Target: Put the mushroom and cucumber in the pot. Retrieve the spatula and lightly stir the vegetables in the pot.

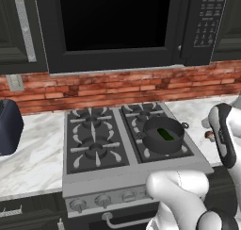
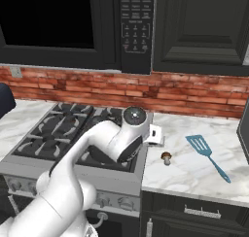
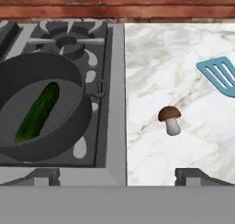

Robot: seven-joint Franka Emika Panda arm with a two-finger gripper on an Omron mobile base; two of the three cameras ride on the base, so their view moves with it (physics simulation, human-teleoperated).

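Mushroom [image 3: 170,120] ahead of released end effector [image 3: 117,177], on worktop [image 3: 183,81] near stove-side edge, stem toward camera; cucumber [image 3: 38,112] already in pot [image 3: 69,140].

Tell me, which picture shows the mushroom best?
The hand view: the mushroom stands big and clear on the marble counter. The right base view shows it small; in the left base view it peeks beside the arm.

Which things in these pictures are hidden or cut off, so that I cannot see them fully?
- Pot: right base view, mostly hidden behind the white arm.
- Spatula: hand view, handle cut off by the right edge.
- Mushroom: left base view, partly hidden by the arm and too small for detail.
- Pincer: hand view, just the fingertips rise at the bottom, standing wide apart.
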